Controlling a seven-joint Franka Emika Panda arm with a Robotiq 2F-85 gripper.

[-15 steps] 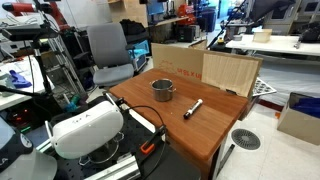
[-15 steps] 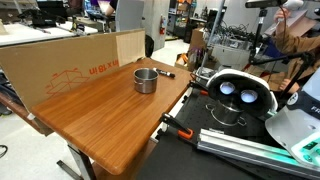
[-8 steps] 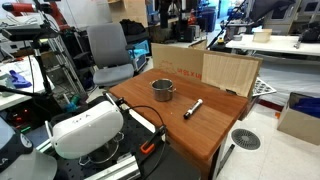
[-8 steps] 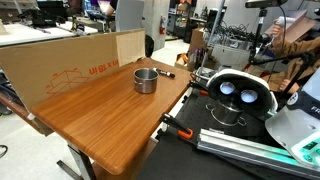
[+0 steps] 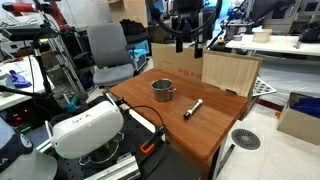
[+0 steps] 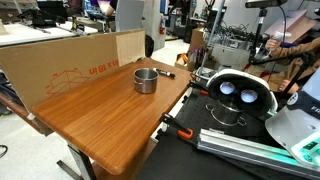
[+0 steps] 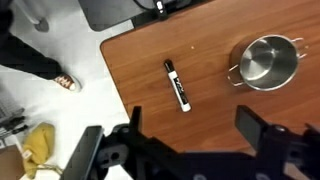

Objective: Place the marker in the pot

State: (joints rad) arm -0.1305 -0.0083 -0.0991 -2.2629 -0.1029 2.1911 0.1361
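We take this for a robotics lab: a grey office chair (image 5: pixel 108 48), a cardboard box (image 5: pixel 300 116), cable-crowded equipment racks (image 6: pixel 232 45), and a wooden worktable (image 6: pixel 90 112) on a hard floor.

A wooden table (image 5: pixel 215 128) fills mid-frame, with a grey office chair (image 5: pixel 108 50) at upper left, cardboard panels (image 5: pixel 228 72) behind it, and pale floor (image 5: pixel 268 163) at lower right.

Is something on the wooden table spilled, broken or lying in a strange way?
Nothing stands out. The pot stands upright and looks empty, and the marker lies flat on the table, apart from it. No spill or damage shows.
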